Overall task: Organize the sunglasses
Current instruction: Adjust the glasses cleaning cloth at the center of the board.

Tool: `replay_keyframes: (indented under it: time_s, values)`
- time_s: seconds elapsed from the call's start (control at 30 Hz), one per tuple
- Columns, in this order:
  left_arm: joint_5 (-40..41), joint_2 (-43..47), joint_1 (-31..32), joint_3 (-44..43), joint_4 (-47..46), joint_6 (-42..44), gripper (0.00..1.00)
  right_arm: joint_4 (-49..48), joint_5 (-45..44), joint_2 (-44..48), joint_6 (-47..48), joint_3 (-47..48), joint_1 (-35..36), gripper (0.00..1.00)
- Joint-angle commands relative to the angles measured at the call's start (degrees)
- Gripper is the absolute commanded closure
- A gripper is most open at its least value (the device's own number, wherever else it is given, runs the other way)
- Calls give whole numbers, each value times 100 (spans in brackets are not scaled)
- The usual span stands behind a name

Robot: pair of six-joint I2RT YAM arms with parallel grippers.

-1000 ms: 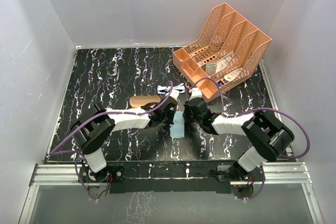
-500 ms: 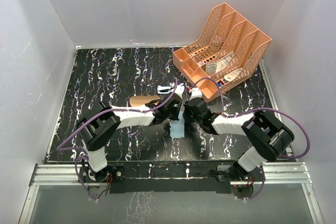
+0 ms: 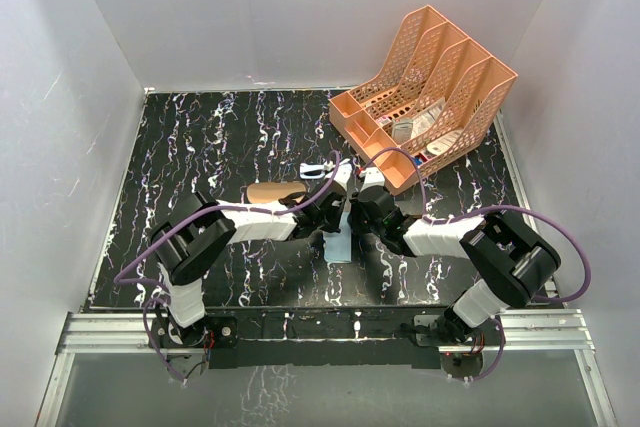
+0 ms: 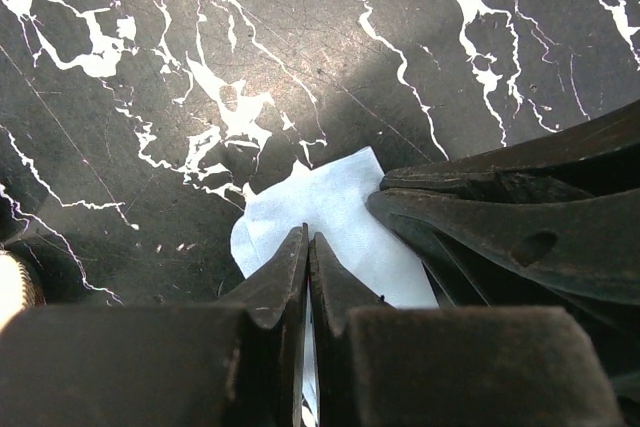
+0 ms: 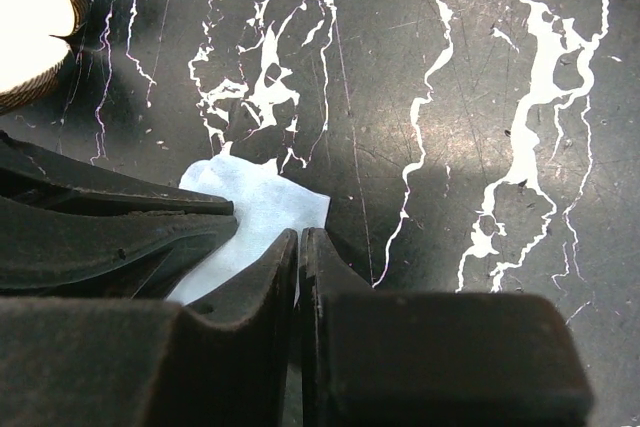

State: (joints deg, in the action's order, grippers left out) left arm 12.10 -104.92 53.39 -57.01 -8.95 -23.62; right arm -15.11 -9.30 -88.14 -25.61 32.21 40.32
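Sunglasses [image 3: 318,169] lie just above centre of the top view, long axis running left-right, near the plaid case [image 3: 272,191] and left of the orange organizer [image 3: 430,87]. Open marble table [image 3: 200,147] spreads to the upper left. Just below, the left gripper [image 4: 309,237] and right gripper [image 5: 300,235] are both closed, each with its fingertips at the blue cloth [image 4: 320,202].

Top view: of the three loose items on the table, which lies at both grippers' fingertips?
The light blue square cloth; the brown oblong case and white-framed sunglasses lie farther back.
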Motion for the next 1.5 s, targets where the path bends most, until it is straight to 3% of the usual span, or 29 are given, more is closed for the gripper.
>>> replay_keyframes:
  time_s: [0.0, 0.3, 1.0, 1.47]
  values:
    - [66, 301, 31, 65, 83, -22, 100, 168, 90, 118, 36, 43, -24, 93]
    - [139, 544, 28, 87, 190, 15, 100, 462, -25, 745, 53, 123, -25, 91]
    - [344, 1132, 30, 719, 282, -168, 100, 526, 233, 951, -152, -172, -4, 91]
    - [31, 1609, 55, 1106, 394, -495, 100, 1047, 54, 1333, -601, -106, 993, 97]
